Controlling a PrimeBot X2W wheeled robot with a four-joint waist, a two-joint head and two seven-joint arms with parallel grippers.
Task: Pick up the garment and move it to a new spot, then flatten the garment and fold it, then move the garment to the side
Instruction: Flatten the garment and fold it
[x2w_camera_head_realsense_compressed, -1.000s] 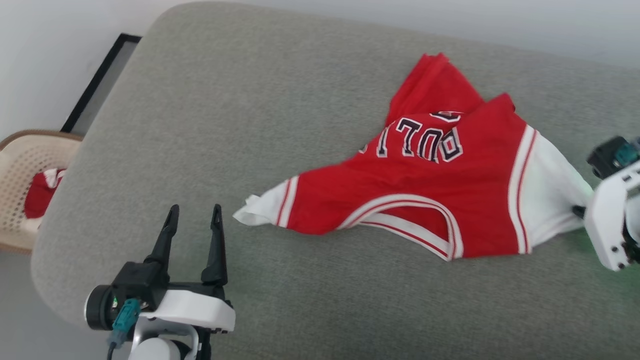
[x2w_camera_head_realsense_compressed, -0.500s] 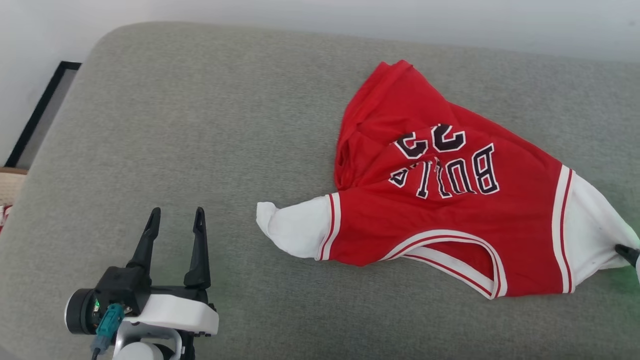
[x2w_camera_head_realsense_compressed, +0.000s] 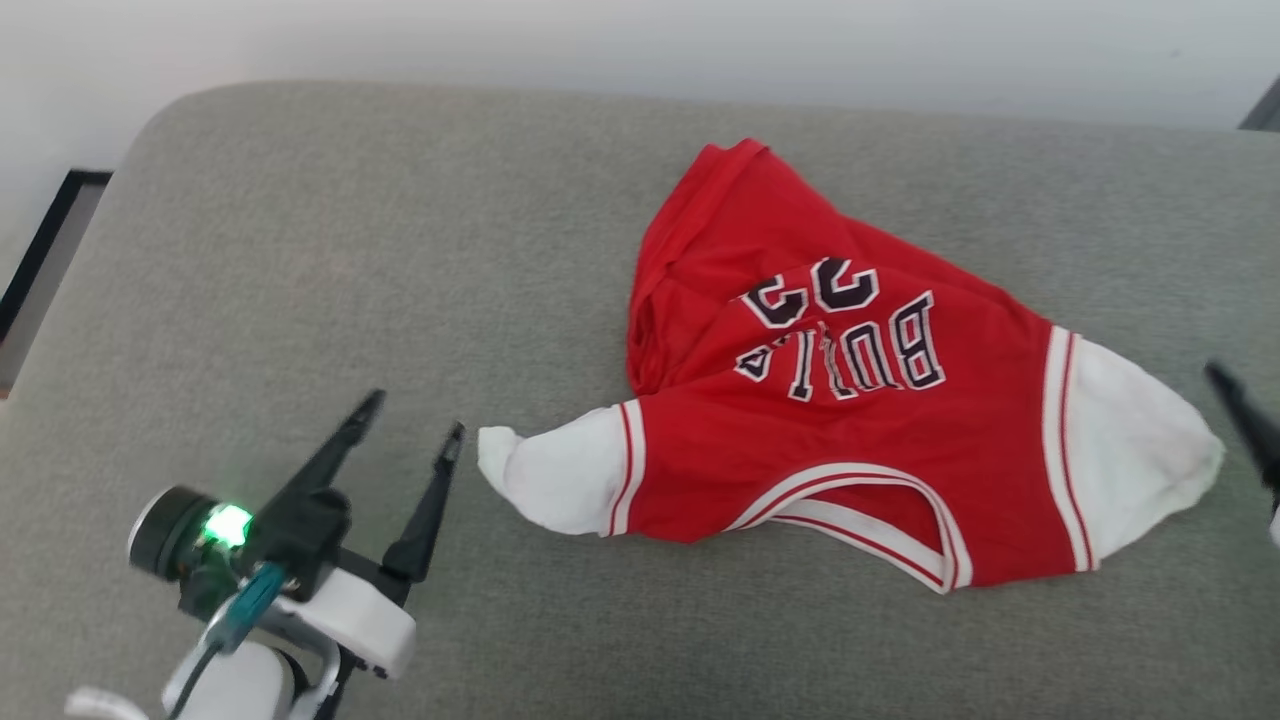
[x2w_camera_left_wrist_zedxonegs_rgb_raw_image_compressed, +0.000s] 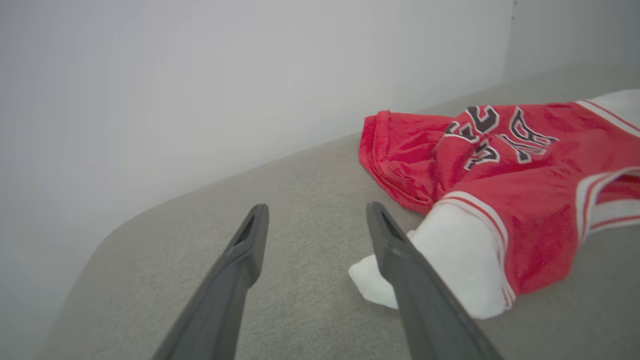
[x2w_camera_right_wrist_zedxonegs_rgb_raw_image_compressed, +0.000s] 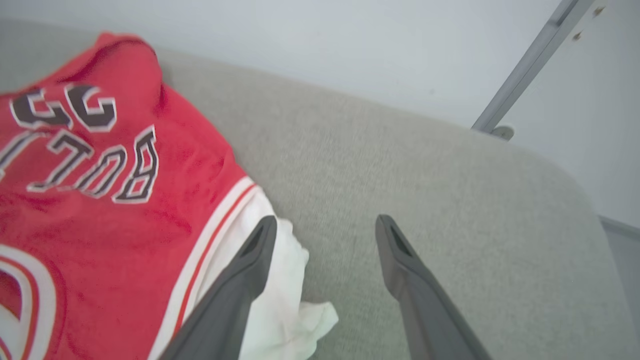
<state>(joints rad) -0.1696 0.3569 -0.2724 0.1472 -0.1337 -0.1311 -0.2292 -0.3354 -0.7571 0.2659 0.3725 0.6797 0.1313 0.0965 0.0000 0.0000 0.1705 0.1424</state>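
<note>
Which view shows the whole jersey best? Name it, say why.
The head view: the whole jersey lies in frame on the grey cushion. The left wrist view cuts off its far end; the right wrist view catches its lettering and a white corner.

Padded surface (x2w_camera_head_realsense_compressed: 300, 250): grey woven fabric with rounded corners, stretching across nearly the whole head view.
Wall (x2w_camera_head_realsense_compressed: 640, 40): plain and pale grey-white, rising directly behind the surface's far edge. An inside corner (x2w_camera_left_wrist_zedxonegs_rgb_raw_image_compressed: 510, 40) is showing in the left wrist view.
Black-framed panel (x2w_camera_head_realsense_compressed: 42, 240): showing beyond the surface's left end, close to the wall.
Grey metal bar (x2w_camera_right_wrist_zedxonegs_rgb_raw_image_compressed: 525, 70): slanting up the wall in the right wrist view, with a small round fitting (x2w_camera_right_wrist_zedxonegs_rgb_raw_image_compressed: 501, 132) sitting at its foot.
Light: soft and even, casting only faint shadows.
</note>
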